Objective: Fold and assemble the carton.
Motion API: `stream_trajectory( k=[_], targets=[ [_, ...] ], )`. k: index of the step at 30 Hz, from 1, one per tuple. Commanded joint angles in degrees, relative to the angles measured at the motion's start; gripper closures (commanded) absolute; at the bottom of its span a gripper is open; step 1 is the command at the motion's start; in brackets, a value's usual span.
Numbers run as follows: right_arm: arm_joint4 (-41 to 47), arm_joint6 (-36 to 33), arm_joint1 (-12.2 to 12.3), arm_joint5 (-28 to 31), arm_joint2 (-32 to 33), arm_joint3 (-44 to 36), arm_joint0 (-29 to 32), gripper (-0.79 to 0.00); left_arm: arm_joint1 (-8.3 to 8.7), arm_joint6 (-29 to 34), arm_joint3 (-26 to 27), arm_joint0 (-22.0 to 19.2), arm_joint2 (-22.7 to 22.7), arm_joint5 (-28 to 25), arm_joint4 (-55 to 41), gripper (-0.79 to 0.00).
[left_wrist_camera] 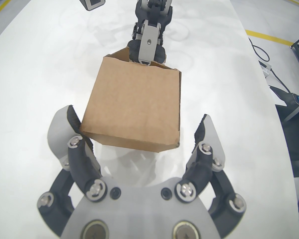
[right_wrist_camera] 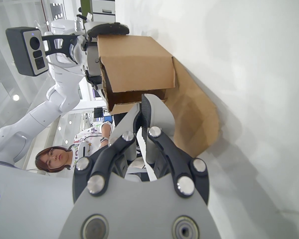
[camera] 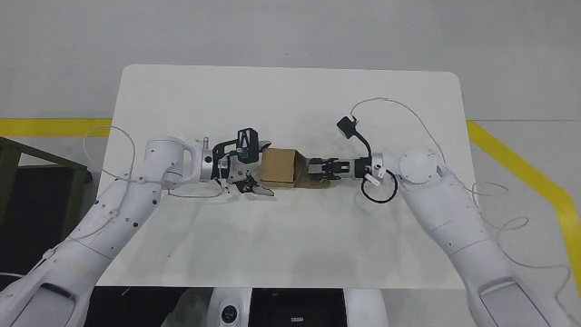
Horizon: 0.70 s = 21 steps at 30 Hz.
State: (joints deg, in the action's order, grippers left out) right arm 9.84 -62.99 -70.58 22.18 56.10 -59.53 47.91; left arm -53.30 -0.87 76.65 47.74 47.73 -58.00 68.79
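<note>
We see the carton (camera: 283, 167) lying on its side at the middle of the white worktop (camera: 290, 91), well away from every edge and corner. Its brown body is already squared up into a box shape. The end that faces the right arm is open, and a long flap (right_wrist_camera: 194, 115) spreads from that end flat along the worktop surface. The left gripper (left_wrist_camera: 137, 118) sits at the closed end with its jaws spread wide, one on each side of the carton. One of its fingers (left_wrist_camera: 64, 125) touches a corner of the carton, while the other stands just clear of the opposite side, so this hand grips nothing. The right gripper (right_wrist_camera: 141, 105) meets the open end, its jaws pressed close together, and we take it to be pushing in at the middle of the opening there, not gripping the carton's upper wall.
</note>
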Motion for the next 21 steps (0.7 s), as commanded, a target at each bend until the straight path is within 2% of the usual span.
stream_trajectory(
  k=[1, 7, 21],
  targets=[
    [-0.4, 1.3, -0.1, 0.1, -0.1, 0.1, -0.2, 0.000, 0.00, 0.1, 0.0, 0.0, 0.0, 0.0, 0.0, -0.785],
    [-0.7, 4.3, -1.5, 0.5, -3.3, 2.0, -2.0, 0.000, 0.01, 0.2, 0.1, 0.0, 0.1, 0.0, 0.0, -0.785],
    [3.1, 5.6, -5.7, 3.3, -11.1, 6.5, -5.0, 0.000, 0.11, 0.2, 0.0, 0.0, 0.1, 0.0, 0.2, -0.785]
  ],
)
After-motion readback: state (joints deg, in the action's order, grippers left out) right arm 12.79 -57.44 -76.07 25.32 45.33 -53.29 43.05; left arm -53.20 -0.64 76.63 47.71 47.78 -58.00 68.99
